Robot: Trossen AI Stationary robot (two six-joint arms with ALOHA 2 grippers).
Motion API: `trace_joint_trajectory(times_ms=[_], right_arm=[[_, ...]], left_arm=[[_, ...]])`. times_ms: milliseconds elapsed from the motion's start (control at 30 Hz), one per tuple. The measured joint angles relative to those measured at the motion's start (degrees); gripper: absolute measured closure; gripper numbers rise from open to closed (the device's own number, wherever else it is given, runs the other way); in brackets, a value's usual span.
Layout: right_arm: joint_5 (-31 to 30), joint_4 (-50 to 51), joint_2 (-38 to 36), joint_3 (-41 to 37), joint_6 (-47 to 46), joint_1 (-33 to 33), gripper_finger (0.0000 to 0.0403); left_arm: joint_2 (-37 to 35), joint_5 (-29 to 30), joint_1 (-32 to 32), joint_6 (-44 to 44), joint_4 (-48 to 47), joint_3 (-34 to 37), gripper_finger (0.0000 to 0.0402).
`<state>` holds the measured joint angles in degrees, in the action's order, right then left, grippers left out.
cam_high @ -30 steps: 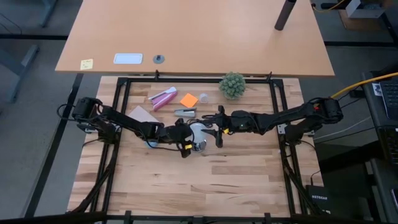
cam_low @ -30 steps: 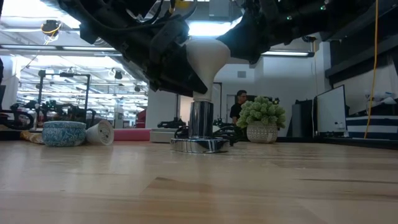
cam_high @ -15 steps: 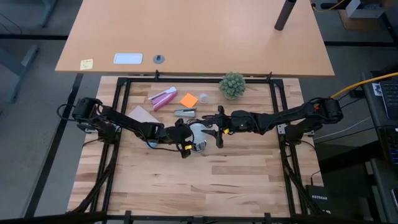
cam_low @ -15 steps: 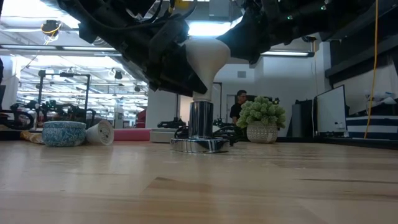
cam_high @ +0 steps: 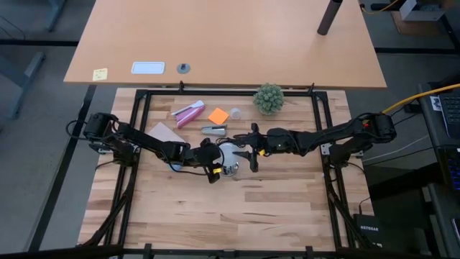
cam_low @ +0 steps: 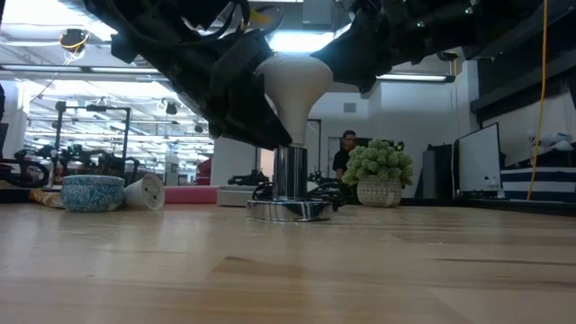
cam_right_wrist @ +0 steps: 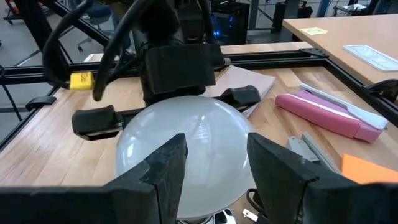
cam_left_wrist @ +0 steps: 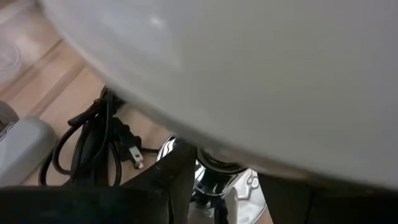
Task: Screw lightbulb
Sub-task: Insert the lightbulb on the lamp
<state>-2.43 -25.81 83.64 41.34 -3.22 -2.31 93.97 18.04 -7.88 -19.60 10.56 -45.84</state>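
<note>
The lightbulb stands upright with its threaded end down in the shiny metal socket on the surface, so turning it should drive the threads in.

The left hand comes in from one side. Its fingers are partly apart around the dome, one on each side, and contact cannot be told.

The right hand faces it from the opposite side, fingers partly apart and straddling the glass, perhaps steadying it. Its grip also cannot be told.

A black cord lies coiled beside the socket, below the left hand.
</note>
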Motion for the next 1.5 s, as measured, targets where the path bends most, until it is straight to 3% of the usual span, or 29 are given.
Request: trace_joint_trajectory(times_ms=[533,900,1233,1500], right_arm=[[0.17,-0.02,0.0,-0.02,0.02,0.0,0.0224],[0.28,-0.06,0.0,-0.07,0.04,0.0,0.0224],[0.07,-0.29,0.04,-0.07,0.07,0.02,0.0224],[-0.59,-0.3,0.04,-0.07,0.11,0.04,0.0224]], left_arm=[[-0.73,0.05,0.01,-2.81,-1.7,0.06,0.0247],[-5.81,0.41,-0.31,-6.18,-8.04,0.17,0.0247],[-9.5,0.11,-6.55,-9.14,-8.62,0.17,0.0247],[-9.78,0.71,-11.0,-9.55,-2.85,0.13,0.0247]])
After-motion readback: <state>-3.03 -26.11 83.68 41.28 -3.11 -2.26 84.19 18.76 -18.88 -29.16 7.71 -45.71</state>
